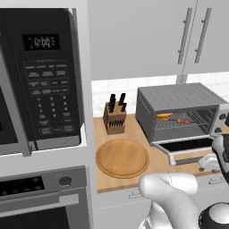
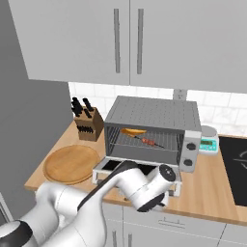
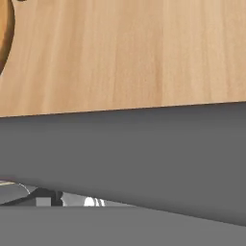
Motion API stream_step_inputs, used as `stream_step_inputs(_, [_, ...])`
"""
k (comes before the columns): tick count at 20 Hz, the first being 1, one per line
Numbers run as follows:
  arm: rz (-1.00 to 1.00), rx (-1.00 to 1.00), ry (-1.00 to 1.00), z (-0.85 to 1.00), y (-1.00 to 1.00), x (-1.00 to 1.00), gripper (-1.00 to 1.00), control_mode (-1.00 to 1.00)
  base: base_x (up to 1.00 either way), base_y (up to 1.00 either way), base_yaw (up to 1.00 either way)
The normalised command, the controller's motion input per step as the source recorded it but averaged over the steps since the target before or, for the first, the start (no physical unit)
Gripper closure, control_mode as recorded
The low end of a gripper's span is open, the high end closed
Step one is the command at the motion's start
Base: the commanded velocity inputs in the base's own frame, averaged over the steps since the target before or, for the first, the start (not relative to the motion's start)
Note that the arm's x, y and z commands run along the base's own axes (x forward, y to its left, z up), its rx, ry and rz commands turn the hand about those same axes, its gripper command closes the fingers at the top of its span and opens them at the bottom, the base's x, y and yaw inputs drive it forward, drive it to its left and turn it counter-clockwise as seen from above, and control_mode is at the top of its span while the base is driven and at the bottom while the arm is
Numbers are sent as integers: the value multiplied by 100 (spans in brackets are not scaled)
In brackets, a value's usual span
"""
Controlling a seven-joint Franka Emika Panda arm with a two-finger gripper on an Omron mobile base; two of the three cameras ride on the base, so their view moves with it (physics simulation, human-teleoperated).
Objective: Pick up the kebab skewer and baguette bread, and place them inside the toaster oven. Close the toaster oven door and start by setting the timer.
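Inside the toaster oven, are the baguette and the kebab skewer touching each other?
Cannot tell. In the right base view the baguette bread and the kebab skewer lie on the toaster oven rack with adjacent ends; no clear contact or gap shows.

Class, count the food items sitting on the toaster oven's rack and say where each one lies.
2. The bread lies at the rack's back left; the skewer lies beside it, toward the middle. Nothing else shows on the rack.

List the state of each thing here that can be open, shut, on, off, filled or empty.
toaster oven door: open, dropped flat.
toaster oven: holds both foods on its rack.
baguette bread: inside, left.
kebab skewer: inside, beside it.
microwave: shut, display lit.
cutting board: bare.
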Motion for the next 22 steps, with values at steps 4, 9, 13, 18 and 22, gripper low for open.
stream_step_inputs(4, [0,-2,-8,3,46,100,-100,-100,0,0,0])
stream_step_inputs(9, [0,-6,-25,0,66,100,-100,-100,0,0,0])
stream_step_inputs(13, [0,-7,-28,0,61,100,-100,-100,0,0,0])
stream_step_inputs(18, [0,-11,-3,20,33,96,-100,-100,0,0,0])
stream_step_inputs(22, [0,-10,24,47,17,94,-100,-100,0,0,0])
